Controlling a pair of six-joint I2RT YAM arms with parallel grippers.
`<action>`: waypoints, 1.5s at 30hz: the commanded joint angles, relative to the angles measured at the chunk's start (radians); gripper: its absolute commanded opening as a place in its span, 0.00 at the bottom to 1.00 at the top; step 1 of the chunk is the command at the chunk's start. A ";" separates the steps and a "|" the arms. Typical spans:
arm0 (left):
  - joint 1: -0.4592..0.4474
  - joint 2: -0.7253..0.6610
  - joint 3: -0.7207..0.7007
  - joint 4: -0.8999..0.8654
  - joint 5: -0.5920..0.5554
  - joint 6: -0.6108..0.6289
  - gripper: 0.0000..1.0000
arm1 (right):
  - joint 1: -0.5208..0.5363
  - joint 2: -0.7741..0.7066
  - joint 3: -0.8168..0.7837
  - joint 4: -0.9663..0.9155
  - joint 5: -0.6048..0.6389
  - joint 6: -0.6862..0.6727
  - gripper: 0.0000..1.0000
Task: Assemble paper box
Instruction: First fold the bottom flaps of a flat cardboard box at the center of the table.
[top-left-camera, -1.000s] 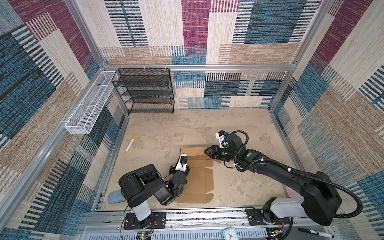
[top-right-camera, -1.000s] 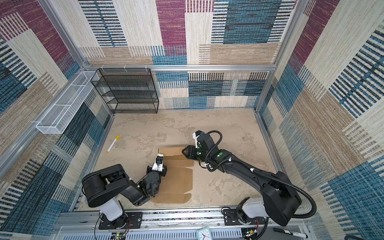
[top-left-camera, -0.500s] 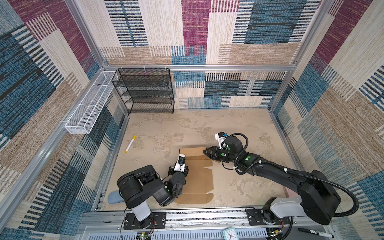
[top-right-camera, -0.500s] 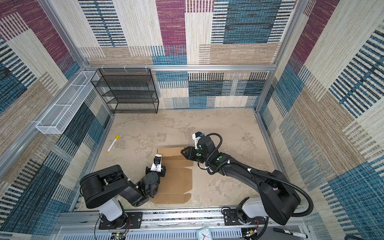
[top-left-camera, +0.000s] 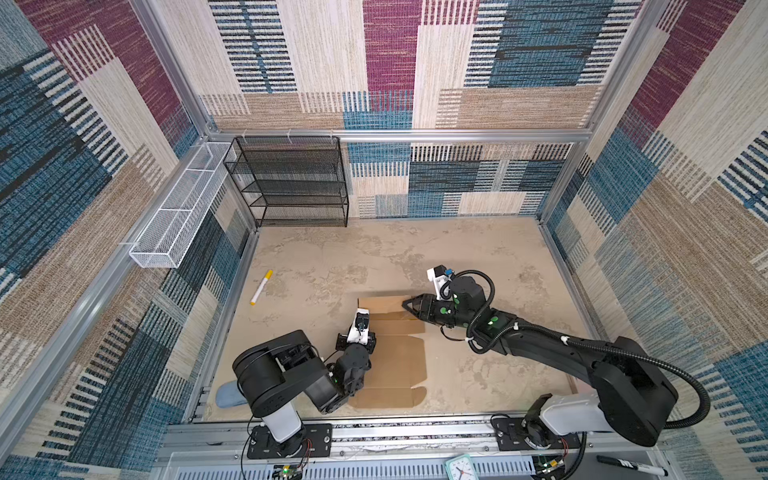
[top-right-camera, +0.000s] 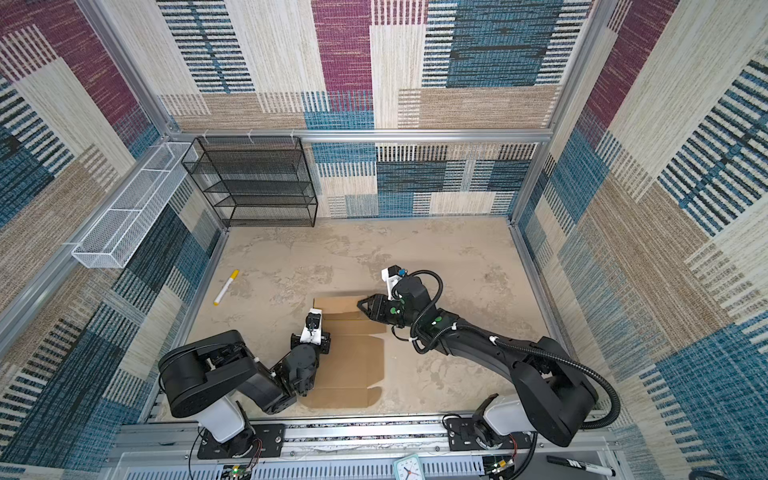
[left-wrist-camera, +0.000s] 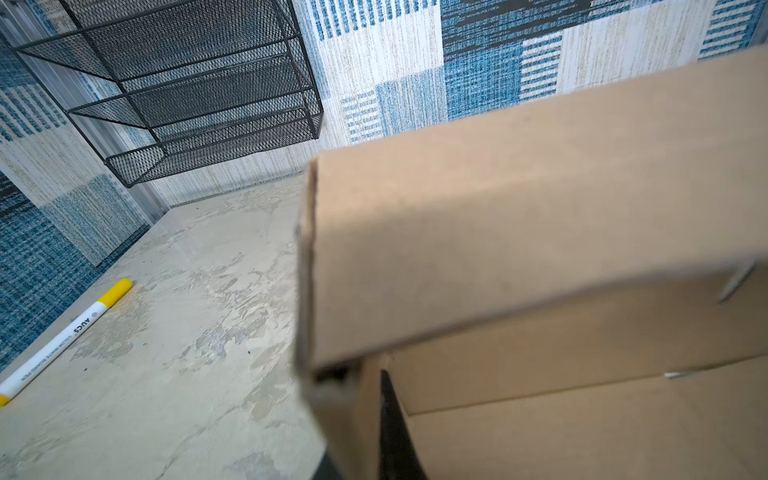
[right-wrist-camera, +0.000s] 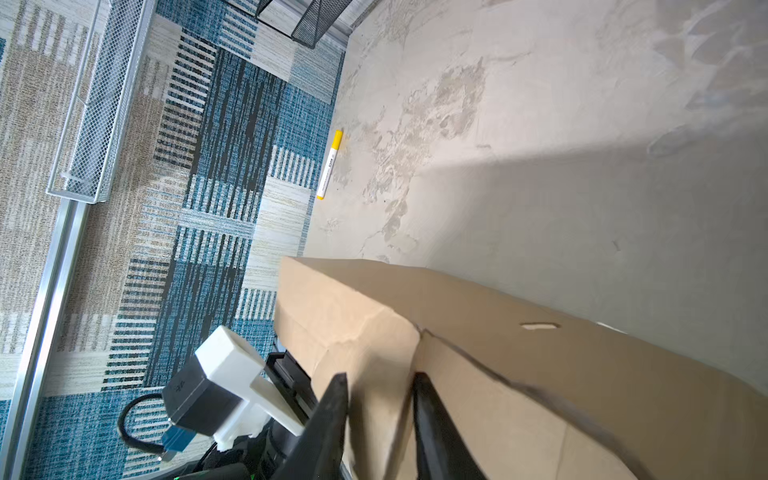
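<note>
Marker (top-left-camera: 261, 287) (yellow-capped) well apart from paper box (top-left-camera: 400, 359)

both arms are black with rounded joint housings. the left arm (top-left-camera: 286, 374), lower left of the frame, and the right arm (top-left-camera: 582, 357), lower right, each have a white base column (top-left-camera: 282, 422). a black corrugated cable (top-left-camera: 706, 403) loops beside the right arm; green markers (top-left-camera: 492, 320) dot its wrist. the right gripper (right-wrist-camera: 380, 376) has black tapered fingers.

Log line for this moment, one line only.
box: unfinished, rear flap raised | left gripper: shut on box's left edge | right gripper: astride rear flap, grip unclear
</note>
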 joint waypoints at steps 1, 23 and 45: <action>-0.001 -0.005 -0.003 0.002 0.007 -0.014 0.00 | 0.004 0.004 -0.011 0.057 0.002 0.021 0.28; 0.001 -0.024 -0.017 0.002 -0.027 -0.036 0.00 | 0.004 -0.076 -0.060 -0.039 0.106 0.027 0.37; 0.002 -0.044 -0.033 0.002 0.009 -0.067 0.00 | -0.007 -0.096 -0.215 -0.088 0.092 -0.078 0.48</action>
